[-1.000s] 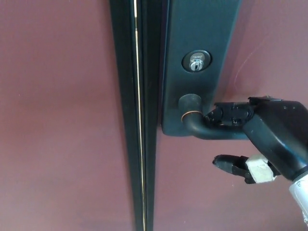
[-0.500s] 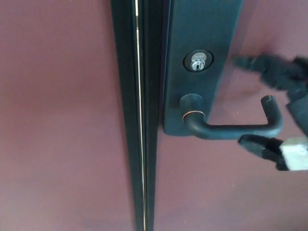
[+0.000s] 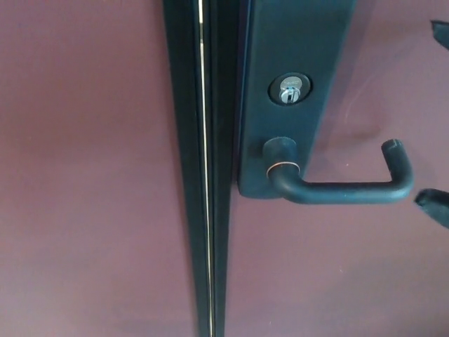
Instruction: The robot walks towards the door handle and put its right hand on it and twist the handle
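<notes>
The lever door handle [image 3: 337, 188] lies level on its dark plate [image 3: 295, 42] below the keyhole [image 3: 290, 89]; the right robot hand [image 3: 435, 205], just beside its tip, is released, fingertips apart

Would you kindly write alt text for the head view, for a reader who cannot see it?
A dark metal lever door handle with an upturned tip juts right from a tall dark backplate on a maroon door, with nothing gripping it. Above it sits a silver keyhole cylinder. Only black tips of the robot's right hand show at the right edge, clear of the handle.
</notes>
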Available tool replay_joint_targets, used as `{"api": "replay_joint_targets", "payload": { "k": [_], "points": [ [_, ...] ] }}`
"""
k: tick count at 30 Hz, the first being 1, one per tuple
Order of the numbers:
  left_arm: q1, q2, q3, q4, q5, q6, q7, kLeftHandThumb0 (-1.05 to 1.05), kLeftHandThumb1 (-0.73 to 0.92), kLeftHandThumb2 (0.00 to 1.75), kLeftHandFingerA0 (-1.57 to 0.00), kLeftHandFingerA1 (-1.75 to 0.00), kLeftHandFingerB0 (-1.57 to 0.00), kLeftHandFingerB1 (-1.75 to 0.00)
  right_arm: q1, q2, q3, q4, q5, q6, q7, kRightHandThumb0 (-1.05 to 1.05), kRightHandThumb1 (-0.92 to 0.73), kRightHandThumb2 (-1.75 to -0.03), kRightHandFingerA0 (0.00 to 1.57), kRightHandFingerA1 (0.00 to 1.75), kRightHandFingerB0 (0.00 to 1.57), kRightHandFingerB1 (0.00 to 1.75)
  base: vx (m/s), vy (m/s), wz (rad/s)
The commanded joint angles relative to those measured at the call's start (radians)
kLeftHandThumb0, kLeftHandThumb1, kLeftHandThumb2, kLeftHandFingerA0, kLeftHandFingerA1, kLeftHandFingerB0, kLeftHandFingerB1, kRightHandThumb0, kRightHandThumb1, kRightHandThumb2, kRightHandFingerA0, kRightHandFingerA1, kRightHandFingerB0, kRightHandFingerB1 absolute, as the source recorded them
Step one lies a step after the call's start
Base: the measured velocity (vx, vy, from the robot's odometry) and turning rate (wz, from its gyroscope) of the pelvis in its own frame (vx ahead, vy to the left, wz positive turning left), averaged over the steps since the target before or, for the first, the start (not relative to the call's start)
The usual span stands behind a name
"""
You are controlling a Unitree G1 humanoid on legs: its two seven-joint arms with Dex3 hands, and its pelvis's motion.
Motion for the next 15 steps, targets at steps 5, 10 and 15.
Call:
{"api": "replay_joint_targets", "payload": {
  "k": [5,10,15],
  "points": [
    [0.01,0.014,-0.001,-0.001,0.006,0.005,-0.006,-0.3,0.54,0.56,-0.58,-0.45,-0.44,-0.39,0.188,-0.011,-0.251,-0.013,0.219,-0.124,0.028,-0.37,-0.24,-0.88,0.01,0.49,0.0,0.47,0.0,0.0,0.0],
    [0.008,0.015,0.0,-0.002,0.005,0.007,-0.005,-0.3,0.54,0.56,-0.58,-0.45,-0.44,-0.39,0.318,-0.001,-0.396,0.021,0.307,-0.206,0.011,-0.37,-0.24,-0.88,0.01,0.49,0.0,0.47,0.0,0.0,0.0],
    [0.015,0.012,-0.003,-0.001,0.009,0.005,0.001,-0.3,0.54,0.56,-0.58,-0.45,-0.44,-0.39,0.467,0.032,-0.465,0.088,0.34,-0.286,-0.003,-0.37,-0.25,-0.88,0.0,0.48,0.0,0.46,0.0,0.0,0.0]
  ]
}}
